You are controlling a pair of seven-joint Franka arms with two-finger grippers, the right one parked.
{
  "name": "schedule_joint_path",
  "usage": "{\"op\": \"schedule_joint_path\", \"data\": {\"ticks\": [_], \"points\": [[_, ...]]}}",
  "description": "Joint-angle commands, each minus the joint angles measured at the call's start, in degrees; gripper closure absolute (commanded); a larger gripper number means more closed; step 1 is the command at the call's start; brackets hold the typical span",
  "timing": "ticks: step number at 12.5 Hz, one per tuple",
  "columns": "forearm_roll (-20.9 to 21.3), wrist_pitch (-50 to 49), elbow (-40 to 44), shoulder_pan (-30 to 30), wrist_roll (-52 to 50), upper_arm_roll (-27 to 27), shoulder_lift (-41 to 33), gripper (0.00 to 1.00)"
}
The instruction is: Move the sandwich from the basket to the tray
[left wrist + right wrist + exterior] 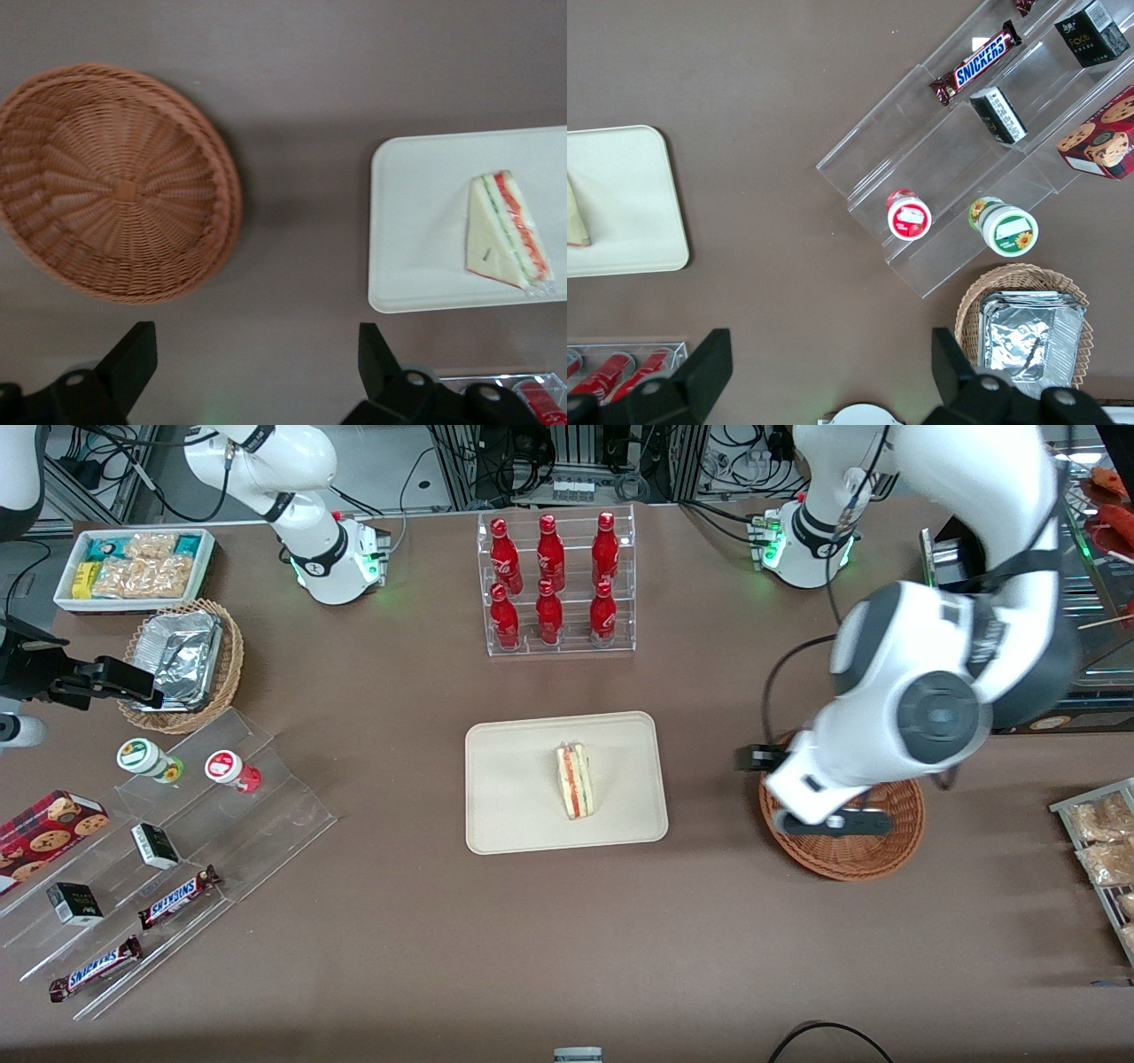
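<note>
Sandwich [575, 781] was seen lying on the cream tray [514, 815], near the tray's middle, with its red and green filling edge showing. In the left wrist view the sandwich [507, 232] was also seen on the tray [416, 221], wrapped in clear film. The tray was set flat on the brown table [567, 939], in the middle of it. The round reddish-brown wicker basket [873, 850] was placed toward the working arm's end of the table, well apart from the tray. Nothing was held inside the basket [115, 181]; only its woven bottom was seen. The left gripper [833, 821] was held above the basket, and part of the basket was hidden by the arm. The gripper's two black fingers [131, 359] were spread wide apart, and nothing was held between them. A clear rack of red cola bottles [555, 580] was stood farther from the front camera than the tray. A lighter wicker basket with a foil container [182, 660] was placed toward the parked arm's end of the table, and a white bin of snack packets [137, 567] was set just beside it. Snickers bars [177, 897] and small jars [232, 770] were laid on clear steps near that end.
</note>
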Motion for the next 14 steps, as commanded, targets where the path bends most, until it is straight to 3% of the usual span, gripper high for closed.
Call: {"op": "schedule_joint_path", "data": {"ticks": [1, 4, 10, 14], "points": [[0.77, -0.18, -8.19, 6.13, 6.87, -0.71, -7.76, 0.0], [0.86, -1.41, -12.07, 10.8, 11.11, -0.71, -12.16, 0.0], [2.62, -4.75, -17.96, 12.13, 11.47, -1.15, -21.56, 0.0], [3.58, -9.31, -17.35, 14.23, 11.47, -1.33, -24.56, 0.0]]}}
